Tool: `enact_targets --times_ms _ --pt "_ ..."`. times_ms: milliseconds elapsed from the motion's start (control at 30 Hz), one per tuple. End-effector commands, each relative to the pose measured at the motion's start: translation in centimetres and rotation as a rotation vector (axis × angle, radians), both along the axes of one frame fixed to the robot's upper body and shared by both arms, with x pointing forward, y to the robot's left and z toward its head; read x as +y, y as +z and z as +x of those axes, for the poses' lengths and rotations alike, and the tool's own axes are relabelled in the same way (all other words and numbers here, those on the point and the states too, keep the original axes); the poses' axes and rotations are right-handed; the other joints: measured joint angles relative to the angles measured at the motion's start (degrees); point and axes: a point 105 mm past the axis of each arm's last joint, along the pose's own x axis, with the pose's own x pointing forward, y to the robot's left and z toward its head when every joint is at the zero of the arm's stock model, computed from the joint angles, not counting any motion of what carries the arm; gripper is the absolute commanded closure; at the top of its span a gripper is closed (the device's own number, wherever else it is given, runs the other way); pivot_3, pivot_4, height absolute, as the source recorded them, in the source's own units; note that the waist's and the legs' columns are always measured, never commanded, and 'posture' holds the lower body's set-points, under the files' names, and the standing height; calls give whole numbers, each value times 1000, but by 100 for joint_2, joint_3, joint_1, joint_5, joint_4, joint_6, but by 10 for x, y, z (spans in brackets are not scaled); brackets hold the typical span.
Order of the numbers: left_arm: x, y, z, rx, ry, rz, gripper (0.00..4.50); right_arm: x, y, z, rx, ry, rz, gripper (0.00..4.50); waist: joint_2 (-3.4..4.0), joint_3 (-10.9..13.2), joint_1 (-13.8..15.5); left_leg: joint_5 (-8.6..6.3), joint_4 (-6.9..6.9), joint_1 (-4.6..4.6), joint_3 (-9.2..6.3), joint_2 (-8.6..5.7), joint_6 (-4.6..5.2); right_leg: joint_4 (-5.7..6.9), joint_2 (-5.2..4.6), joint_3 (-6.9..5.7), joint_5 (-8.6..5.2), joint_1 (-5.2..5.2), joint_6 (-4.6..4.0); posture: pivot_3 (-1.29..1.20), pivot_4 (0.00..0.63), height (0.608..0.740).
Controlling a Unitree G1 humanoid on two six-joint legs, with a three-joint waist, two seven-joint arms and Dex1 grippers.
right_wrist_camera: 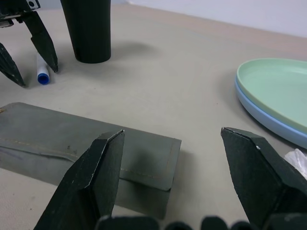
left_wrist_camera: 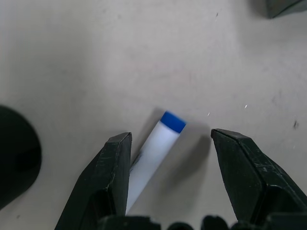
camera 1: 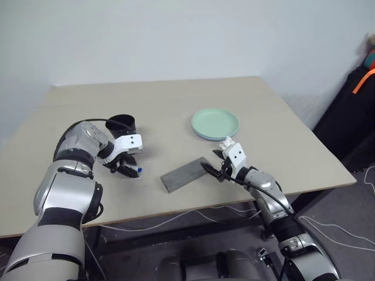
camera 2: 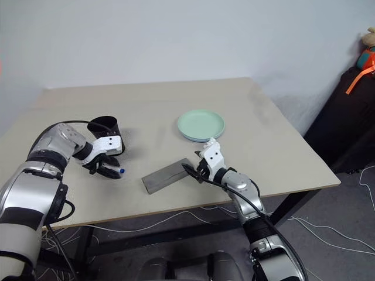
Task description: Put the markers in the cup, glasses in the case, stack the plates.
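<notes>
One marker [left_wrist_camera: 157, 149], white with a blue cap, lies flat on the table between the fingers of my left gripper [left_wrist_camera: 170, 135], which points down over it and stands open. The black cup [camera 1: 122, 124] stands upright just behind that gripper. The mint green plate [camera 1: 214, 122] rests on the light blue plate [right_wrist_camera: 268, 113] at mid-table. The grey case [camera 1: 185, 174] lies shut near the front edge. My right gripper [right_wrist_camera: 172, 133] is open and held level over the case's right-hand end, holding nothing. The glasses are out of view.
A small white lumpy wad [right_wrist_camera: 297, 158] lies by the plates, close to my right wrist. The table's front edge [camera 1: 193, 208] runs just before the case. A dark bag with an orange strap [camera 1: 364, 79] stands off the table's right side.
</notes>
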Motion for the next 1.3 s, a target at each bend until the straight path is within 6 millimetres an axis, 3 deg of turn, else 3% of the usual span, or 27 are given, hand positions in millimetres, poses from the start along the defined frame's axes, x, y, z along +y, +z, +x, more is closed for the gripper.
enact_targets --times_ms 33,333,633,900,1167,1300 --pt "6 22 9 -70 -21 38 1653 1 19 6 -63 2 23 1012 0 0 1 0 0 0 0 0 0 0 0 0 0 0 0 0 0 740" --pt "30 2 -2 -43 -34 189 1653 2 20 7 -67 -2 25 1012 0 0 13 -1 -1 0 0 0 -1 0 0 0 0 -1 0 0 0 740" --pt "27 -10 -9 12 -24 169 1653 -3 19 5 -69 -22 26 1012 3 -1 11 -9 -1 9 1 0 -16 8 -1 1 0 2 -1 0 0 740" --pt "24 -9 -9 27 -28 151 4308 -3 19 6 -70 -29 26 1012 5 -2 13 -9 0 10 0 0 -16 11 -1 0 0 3 -1 0 0 740" --pt "17 -2 -8 18 -20 76 4420 -2 19 6 -70 -26 29 1012 5 -2 13 -9 3 9 -1 0 -16 12 -1 0 -1 2 -2 0 0 740" --pt "-8 18 0 -30 -66 -105 4420 -3 19 6 -70 -27 29 1012 3 -1 16 -3 4 -1 -2 -2 -6 4 -2 -1 -1 0 -1 0 0 740"
